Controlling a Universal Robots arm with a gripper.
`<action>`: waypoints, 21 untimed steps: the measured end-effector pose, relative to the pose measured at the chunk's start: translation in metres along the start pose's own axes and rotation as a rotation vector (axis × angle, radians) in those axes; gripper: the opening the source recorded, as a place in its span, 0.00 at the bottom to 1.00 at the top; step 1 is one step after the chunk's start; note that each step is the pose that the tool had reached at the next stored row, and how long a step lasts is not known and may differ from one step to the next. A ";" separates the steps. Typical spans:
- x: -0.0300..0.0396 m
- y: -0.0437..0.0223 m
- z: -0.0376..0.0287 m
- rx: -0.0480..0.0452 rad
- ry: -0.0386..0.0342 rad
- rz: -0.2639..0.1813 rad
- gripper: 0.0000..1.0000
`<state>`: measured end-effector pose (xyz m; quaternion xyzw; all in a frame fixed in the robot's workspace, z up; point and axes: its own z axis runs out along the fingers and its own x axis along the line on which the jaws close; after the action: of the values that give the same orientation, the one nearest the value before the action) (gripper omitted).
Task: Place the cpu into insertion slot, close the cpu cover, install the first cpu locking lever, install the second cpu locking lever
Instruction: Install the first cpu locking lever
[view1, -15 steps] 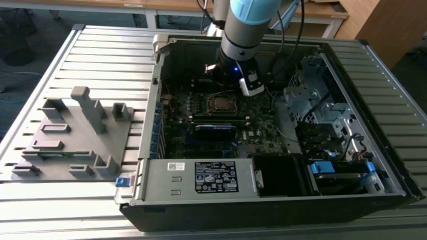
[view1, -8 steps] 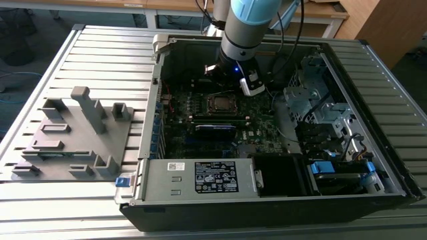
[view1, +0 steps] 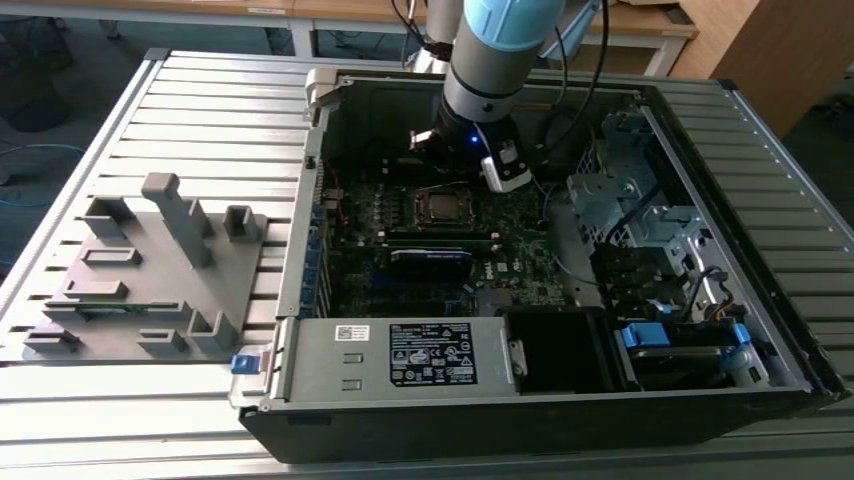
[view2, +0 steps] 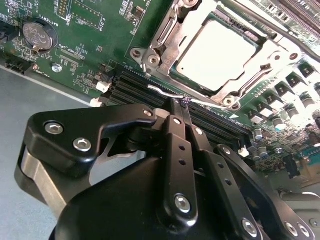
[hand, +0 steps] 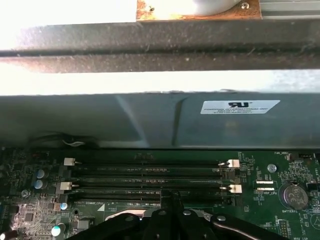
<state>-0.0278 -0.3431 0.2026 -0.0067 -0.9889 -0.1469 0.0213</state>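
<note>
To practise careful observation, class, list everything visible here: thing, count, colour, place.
computer case: one, black, open on the table
table: one, grey slatted metal, under everything
moulded tray: one, grey, at the exterior view's left
circuit board: one, green, inside the case
chip: one, silver, framed by the cover
cover: one, silvery, flat around the chip
levers: two, thin silver wires, on opposite sides of the cover
arm: one, blue and grey, reaching into the case
pincer: one, black, shut, tips at one lever

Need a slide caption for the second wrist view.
Closed gripper tips at one wire locking lever, with the cpu seated in the window of the closed cpu cover.
</note>
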 end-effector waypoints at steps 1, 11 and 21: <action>-0.0001 0.0002 -0.0005 -0.0002 0.0004 0.000 0.10; -0.0005 0.0009 -0.0047 -0.0005 0.0013 -0.001 0.10; -0.0017 -0.0004 -0.0054 0.0002 0.0058 -0.015 0.10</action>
<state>-0.0259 -0.3451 0.2075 0.0012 -0.9889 -0.1470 0.0230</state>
